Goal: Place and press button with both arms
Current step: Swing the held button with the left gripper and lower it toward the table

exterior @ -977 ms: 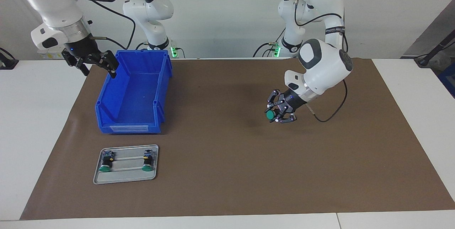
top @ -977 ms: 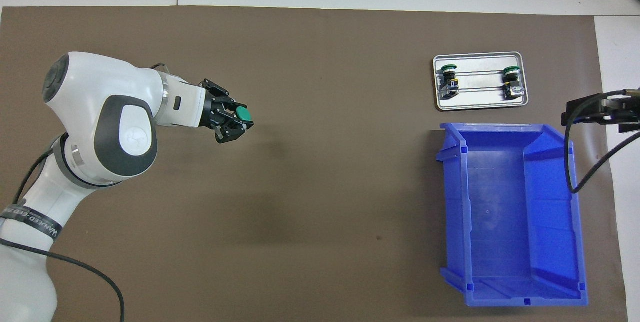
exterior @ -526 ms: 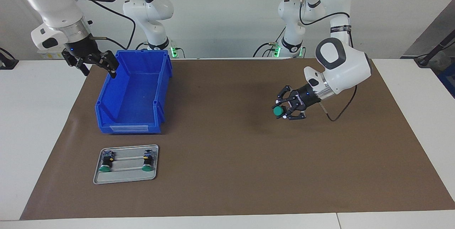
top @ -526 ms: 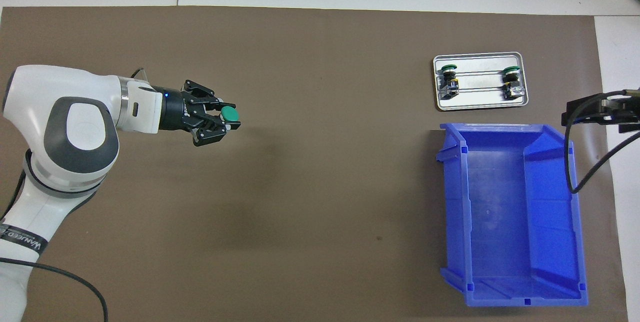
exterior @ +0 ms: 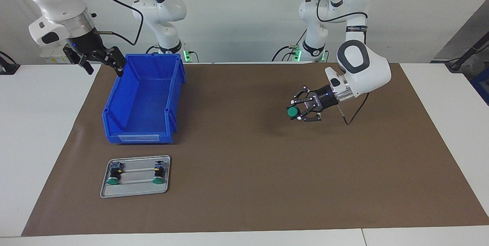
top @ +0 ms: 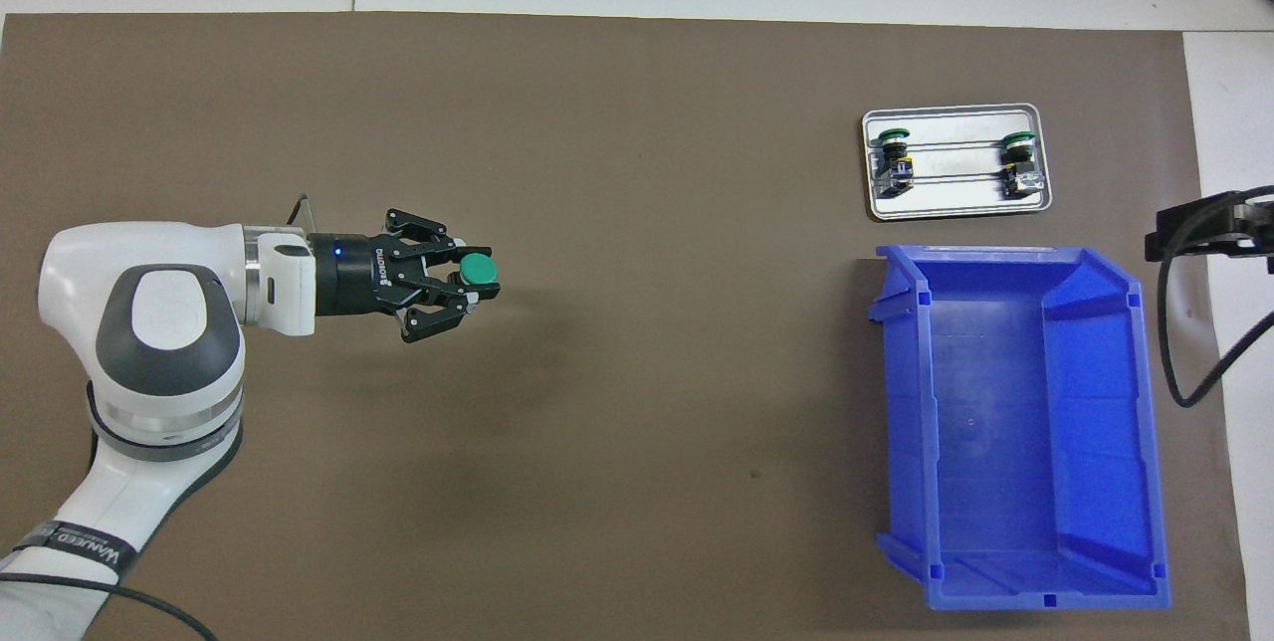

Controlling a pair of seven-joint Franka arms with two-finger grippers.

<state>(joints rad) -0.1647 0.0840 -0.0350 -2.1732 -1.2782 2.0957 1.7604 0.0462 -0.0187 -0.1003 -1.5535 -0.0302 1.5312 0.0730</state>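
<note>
Facing view first: we see our left gripper [exterior: 297, 112] up in the air over the brown mat [exterior: 244, 185], toward the left arm's end of the table, its fingers clamped on the button [exterior: 292, 112], whose green cap points out past the fingertips toward the middle of the mat. So the pick-up looks done, and the button is carried, not yet set down. Our right gripper [exterior: 100, 59] waits with its jaws spread and nothing in them, above the mat's edge just beside the blue bin [exterior: 143, 129], at the bin's corner farthest from the robots. The bin looks empty inside. Two more buttons [exterior: 112, 180] [exterior: 157, 179] lie in the small metal tray [exterior: 134, 193], which sits near the mat's corner farthest from the robots at the right arm's end, just beside the bin's open front. By our judgement, the placing and the pressing both remain, and we cannot tell from here where the button is meant to go.
</note>
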